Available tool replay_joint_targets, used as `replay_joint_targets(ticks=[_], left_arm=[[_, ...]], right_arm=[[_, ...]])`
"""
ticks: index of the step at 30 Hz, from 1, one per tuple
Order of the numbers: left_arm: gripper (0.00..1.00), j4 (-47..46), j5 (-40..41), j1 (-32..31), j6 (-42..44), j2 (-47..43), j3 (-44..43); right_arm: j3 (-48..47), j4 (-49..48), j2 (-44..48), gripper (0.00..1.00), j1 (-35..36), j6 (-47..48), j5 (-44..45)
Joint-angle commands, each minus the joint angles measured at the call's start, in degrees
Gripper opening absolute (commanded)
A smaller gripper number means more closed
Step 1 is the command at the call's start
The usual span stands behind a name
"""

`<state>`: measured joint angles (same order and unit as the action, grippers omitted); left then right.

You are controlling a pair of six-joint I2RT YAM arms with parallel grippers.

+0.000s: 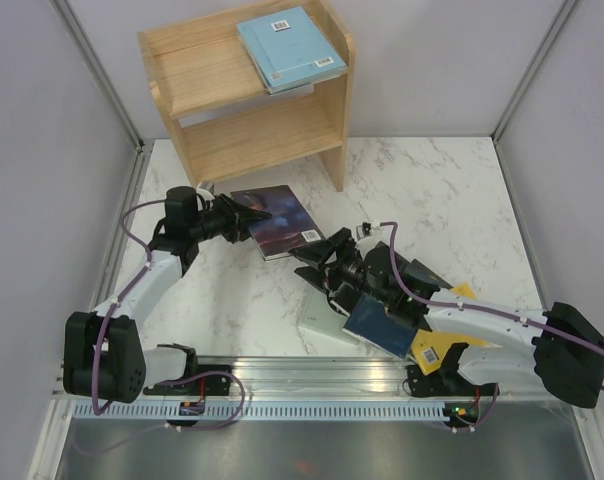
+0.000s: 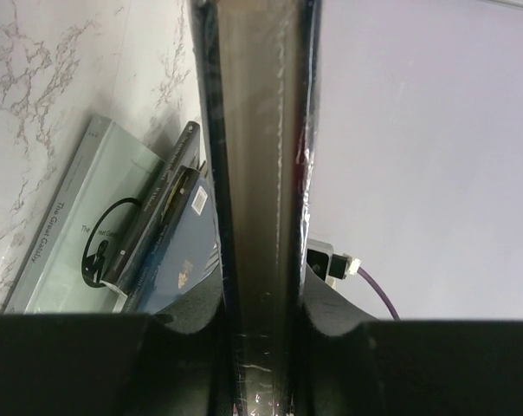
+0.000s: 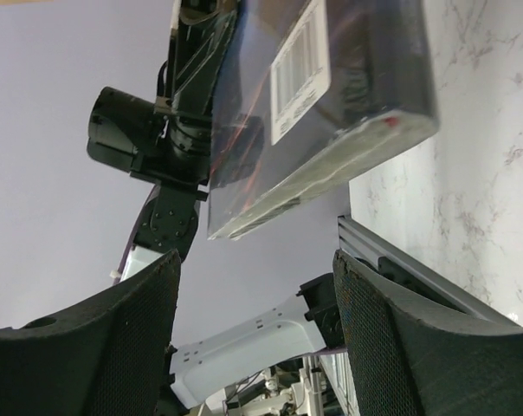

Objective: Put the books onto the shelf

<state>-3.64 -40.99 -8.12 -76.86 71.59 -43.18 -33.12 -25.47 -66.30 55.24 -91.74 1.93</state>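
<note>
Gripping flat, glossy, plastic-wrapped purple book (image 1: 287, 222): left gripper (image 1: 252, 217).

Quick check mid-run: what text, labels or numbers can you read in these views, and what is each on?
"The Great Gatsby": spine of the pale book, left wrist view.
Large black letter on that cover, apparently "G", partly hidden; small words blurred.
Barcode label on the dark purple book: digits too small.
Barcode stickers on the teal book atop the shelf: unreadable.
Label on the navy book: blurred.
</note>
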Motion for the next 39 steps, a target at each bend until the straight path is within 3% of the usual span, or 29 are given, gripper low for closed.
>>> replay_joint_targets(ticks=[1,8,12,15,16,18,19,22,23,26,27,29,32,35,39], left_arm=[[0.02,-4.4,-2.8,-0.1,0.7,-1.7,-3.7],[0.02,-4.4,-3.4,-0.1,-0.8,-1.8,-3.2],[0.02,-4.5,-3.7,-0.2,-1.4,-2.1,-3.0],[0.02,-4.5,-3.9,-0.2,-1.6,-2.2,-2.5],[0.02,-4.5,-3.8,-0.2,-1.5,-2.2,-2.4],[0.02,-4.5,-3.7,-0.2,-1.4,-2.2,-1.9],[0.02,-4.4,-3.7,-0.2,-1.1,-2.2,-1.6],[0.05,-4.3,-3.8,-0.2,0.0,-2.2,-1.2],[0.08,-4.2,-4.1,-0.2,0.8,-2.3,-0.9],[0.37,-4.1,-4.9,-0.2,2.0,-2.9,-0.4],[0.52,-4.0,-5.1,-0.2,2.2,-2.9,-0.2],[0.7,-3.7,-6.0,-0.2,3.0,-3.0,-0.2],[0.88,-3.5,-7.2,-0.2,4.2,-2.9,-0.1],[1.0,-2.7,-7.8,-0.2,5.6,-2.9,0.2],[1.0,-1.2,-7.3,-0.1,8.0,-3.0,1.3]], right_arm=[[-0.5,-2.3,-3.0,0.75,0.1,-1.4,1.9],[-2.3,-15.6,-11.8,0.73,-0.8,-3.6,3.4],[-6.2,-14.3,-14.2,0.66,-0.8,-3.1,4.9],[-8.0,-12.9,-15.1,0.51,-0.9,-3.1,6.2],[-8.3,-12.8,-15.3,0.41,-0.9,-3.1,6.4],[-8.8,-12.5,-15.3,0.31,-0.9,-3.3,7.0],[-9.1,-12.1,-14.9,0.19,-0.9,-3.3,6.9],[-9.0,-10.3,-13.4,0.0,-1.4,-2.9,7.7],[-8.9,-8.6,-11.8,0.0,-1.7,-2.7,7.8],[-8.4,-4.5,-8.0,0.0,-4.3,-1.1,8.0],[-8.4,-3.0,-6.7,0.0,-6.0,0.1,7.9],[-9.8,4.7,-2.6,0.0,-7.8,2.0,7.8],[-11.3,14.3,3.1,0.0,-11.1,6.5,7.8],[-12.3,22.1,9.3,0.0,-14.2,8.6,8.7],[-20.6,33.9,13.0,0.0,-15.0,14.1,10.1]])
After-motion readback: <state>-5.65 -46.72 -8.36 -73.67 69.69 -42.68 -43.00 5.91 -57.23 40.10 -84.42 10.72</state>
